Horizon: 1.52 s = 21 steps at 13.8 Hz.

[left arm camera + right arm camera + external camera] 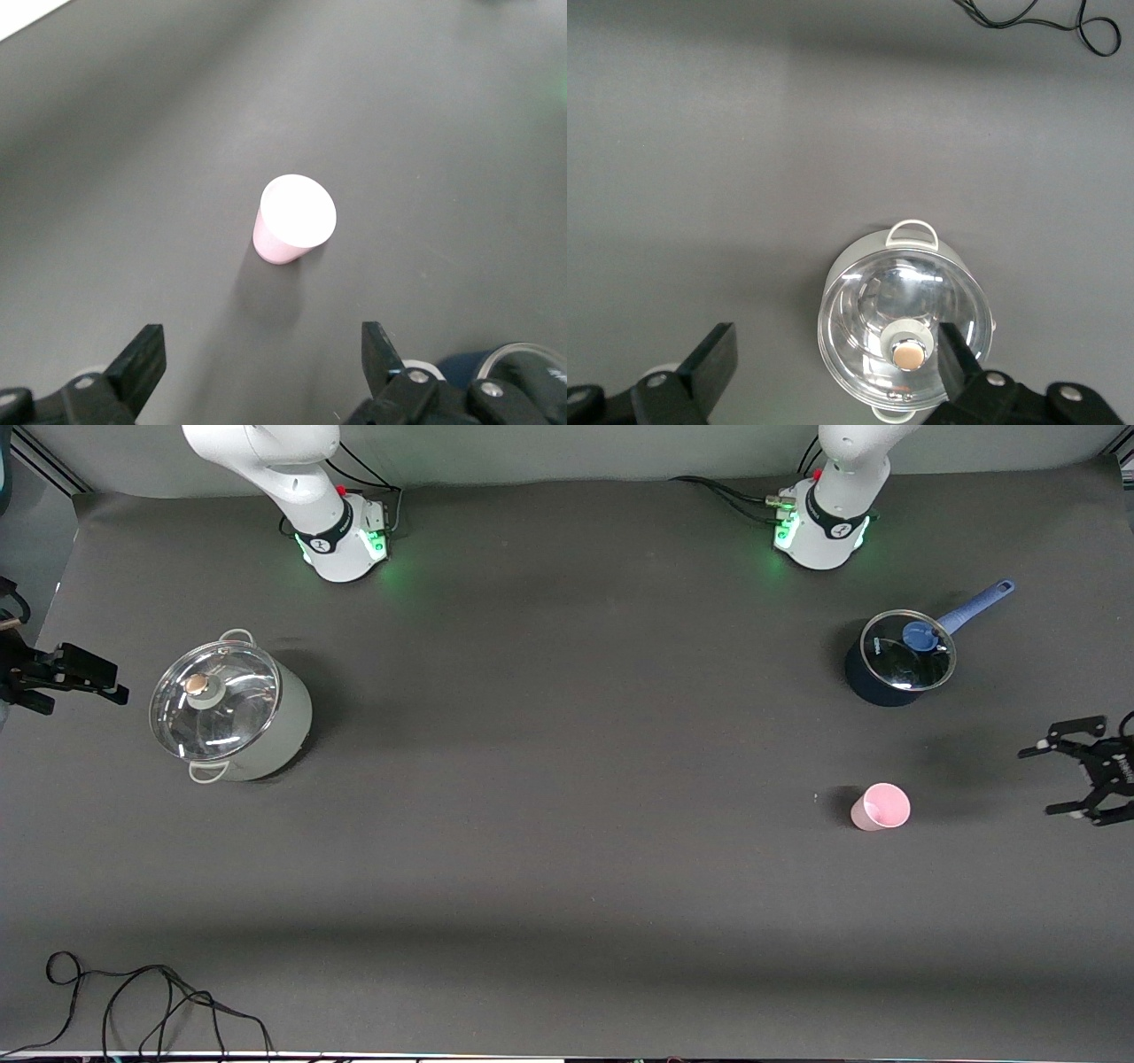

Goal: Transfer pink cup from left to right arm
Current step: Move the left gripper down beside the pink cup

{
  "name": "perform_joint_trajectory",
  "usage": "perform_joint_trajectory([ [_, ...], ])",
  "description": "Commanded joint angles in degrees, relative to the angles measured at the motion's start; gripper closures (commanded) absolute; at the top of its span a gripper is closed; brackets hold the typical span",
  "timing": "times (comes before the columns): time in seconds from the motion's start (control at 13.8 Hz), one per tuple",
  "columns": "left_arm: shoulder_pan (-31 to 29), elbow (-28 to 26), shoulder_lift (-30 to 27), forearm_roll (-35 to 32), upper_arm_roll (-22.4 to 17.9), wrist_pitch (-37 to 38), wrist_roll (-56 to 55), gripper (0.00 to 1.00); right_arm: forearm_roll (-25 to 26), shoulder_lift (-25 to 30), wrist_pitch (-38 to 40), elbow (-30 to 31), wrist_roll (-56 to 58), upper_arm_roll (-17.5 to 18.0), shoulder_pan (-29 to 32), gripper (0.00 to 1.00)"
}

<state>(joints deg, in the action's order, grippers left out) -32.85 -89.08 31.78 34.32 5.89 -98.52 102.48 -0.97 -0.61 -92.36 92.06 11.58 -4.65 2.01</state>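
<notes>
The pink cup (pixel 881 807) stood upright on the surface (pixel 567 824), at nine o'clock of the left gripper (pixel 1059 779); both grippers' jaws were spread, the right gripper (pixel 111 682) waiting

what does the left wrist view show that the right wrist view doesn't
Only the left wrist view shows the pink cup, standing upright on the table ahead of the open left pincer, plus the edge of the blue saucepan. Only the right wrist view shows the big pale pot with its glass lid, a black cable, and the open right pincer, which holds nothing. Both show the dark table.
</notes>
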Motion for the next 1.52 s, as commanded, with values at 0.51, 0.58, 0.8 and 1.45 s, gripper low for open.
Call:
perform_joint_trajectory([
  [0.51, -3.4, 4.8, 17.2, 15.7, 1.0, 10.8, 31.1, 0.01, -0.1, 0.2, 0.7, -0.8, 0.5, -0.2, -0.4, 0.00],
  [0.58, -4.1, 5.0, 18.0, 15.9, 1.1, 10.9, 33.6, 0.01, -0.1, 0.2, 0.7, -0.8, 0.5, -0.2, -0.4, 0.00],
  [0.8, -4.2, 6.5, 21.3, 18.0, 1.1, 12.3, 40.6, 0.01, -0.1, 0.3, 0.7, -0.8, 0.5, -0.3, -0.4, 0.00],
  [1.45, -4.2, 11.2, 29.6, 22.4, 1.6, 15.5, 46.2, 0.01, -0.1, 0.3, 0.5, -0.7, 0.9, -0.4, -0.4, 0.00],
])
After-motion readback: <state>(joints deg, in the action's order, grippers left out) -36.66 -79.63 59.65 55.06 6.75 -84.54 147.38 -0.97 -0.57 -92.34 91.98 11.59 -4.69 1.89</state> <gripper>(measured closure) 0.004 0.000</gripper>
